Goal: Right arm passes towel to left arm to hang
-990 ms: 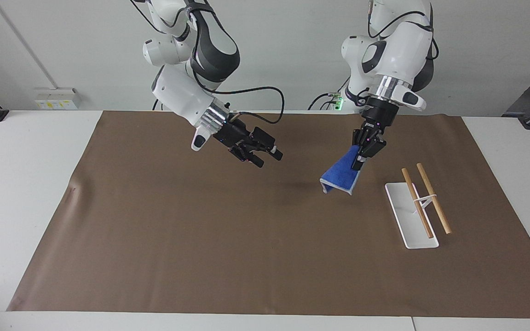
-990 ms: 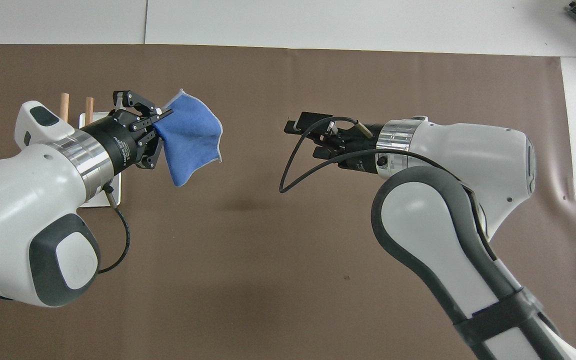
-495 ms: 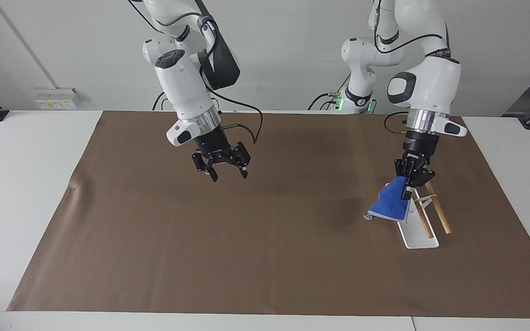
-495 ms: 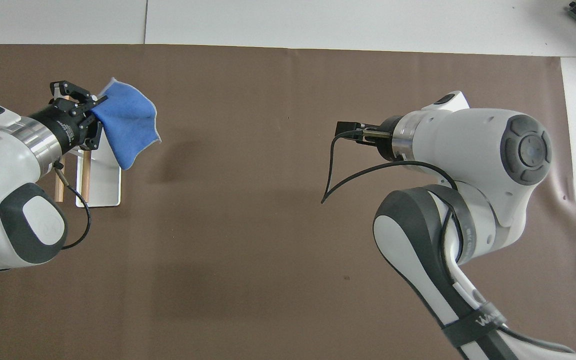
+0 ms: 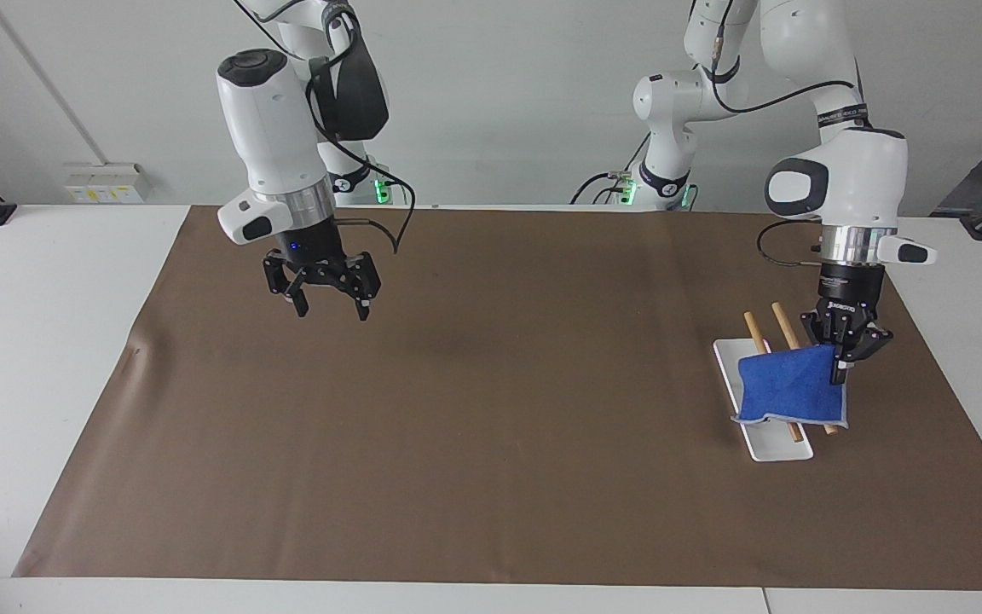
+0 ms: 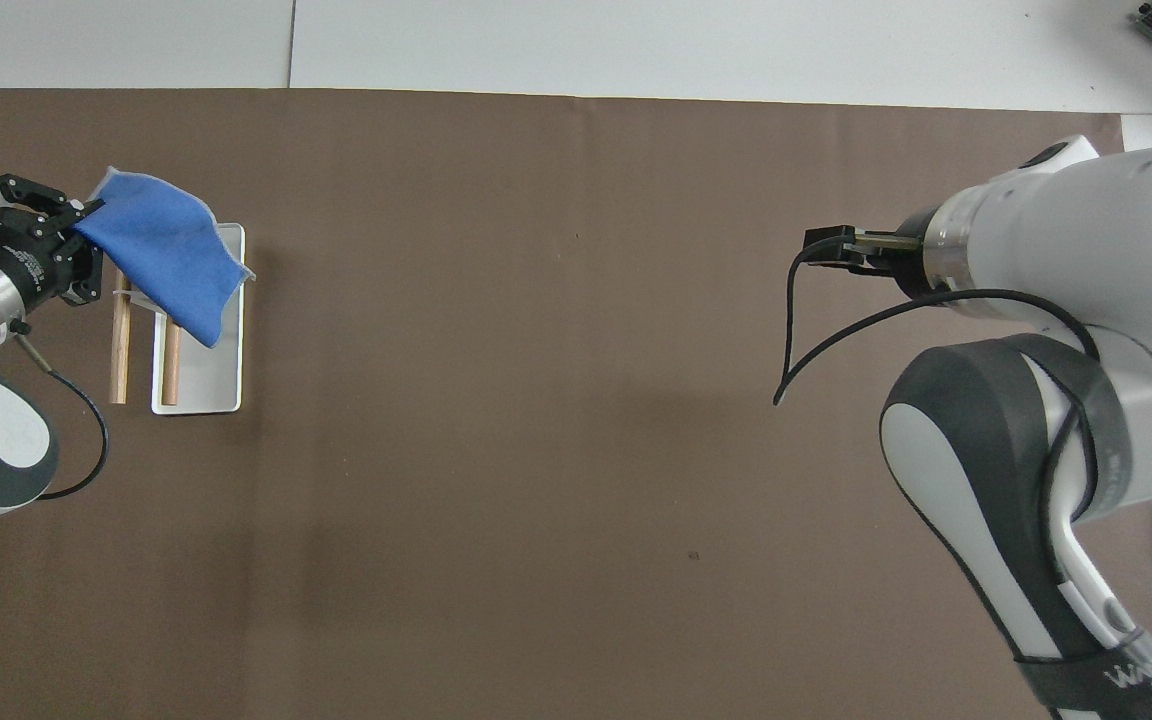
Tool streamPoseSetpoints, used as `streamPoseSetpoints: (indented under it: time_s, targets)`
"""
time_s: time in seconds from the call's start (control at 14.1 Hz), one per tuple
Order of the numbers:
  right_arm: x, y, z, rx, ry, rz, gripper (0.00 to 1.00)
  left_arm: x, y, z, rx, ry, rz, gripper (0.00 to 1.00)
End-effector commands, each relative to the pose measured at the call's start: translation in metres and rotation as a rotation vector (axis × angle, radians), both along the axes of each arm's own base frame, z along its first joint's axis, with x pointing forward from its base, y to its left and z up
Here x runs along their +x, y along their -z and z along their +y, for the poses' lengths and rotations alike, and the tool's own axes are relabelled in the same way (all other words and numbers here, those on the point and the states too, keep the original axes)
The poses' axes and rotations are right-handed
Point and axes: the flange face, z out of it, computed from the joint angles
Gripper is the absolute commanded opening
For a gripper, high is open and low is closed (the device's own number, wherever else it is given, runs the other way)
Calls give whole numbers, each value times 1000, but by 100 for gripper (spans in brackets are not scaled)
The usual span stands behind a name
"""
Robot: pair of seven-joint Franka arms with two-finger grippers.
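Observation:
The blue towel (image 5: 789, 390) hangs by one corner from my left gripper (image 5: 840, 356), which is shut on it. The towel hangs over the two wooden rods (image 5: 781, 317) of the white tray rack (image 5: 771, 449); I cannot tell whether it touches them. In the overhead view the towel (image 6: 161, 250) spreads from the left gripper (image 6: 61, 225) across the rods (image 6: 119, 345) and the tray (image 6: 204, 385). My right gripper (image 5: 332, 309) is open and empty, pointing down above the mat toward the right arm's end of the table. Part of it shows in the overhead view (image 6: 824, 247).
A brown mat (image 5: 491, 426) covers most of the white table (image 5: 48, 358). The rack stands on the mat toward the left arm's end. A black cable (image 6: 796, 330) loops from the right arm's wrist.
My left gripper has carried the towel from nearer the mat's middle to over the rack. My right gripper has swung away toward its own end of the table and now points down.

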Motion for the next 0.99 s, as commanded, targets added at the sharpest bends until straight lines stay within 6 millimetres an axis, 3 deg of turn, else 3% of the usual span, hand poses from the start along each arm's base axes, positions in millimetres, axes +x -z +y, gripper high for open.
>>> streamPoseSetpoints:
  time_s: [0.0, 0.28, 0.49, 0.71, 0.78, 0.85, 0.92]
  targets:
    - [-10, -27, -32, -44, -18, 27, 100, -3, 12, 39, 13, -48, 10, 0]
    - [-19, -69, -70, -63, -15, 93, 100, -13, 25, 69, 22, -86, 39, 0]
    - [-34, -97, -114, -49, 14, 190, 100, -20, 32, 85, 20, -115, 54, 1]
    - [-43, -97, -125, -37, 26, 243, 100, -28, 39, 88, 16, -124, 71, 8]
    - [-42, -95, -133, -29, 41, 241, 100, -29, 41, 89, 14, -130, 76, 23]
    - [-45, -91, -137, -18, 47, 250, 100, -31, 41, 93, 13, -137, 77, 46]
    - [-50, -90, -137, -16, 46, 257, 100, -29, 38, 96, 12, -141, 71, 75]
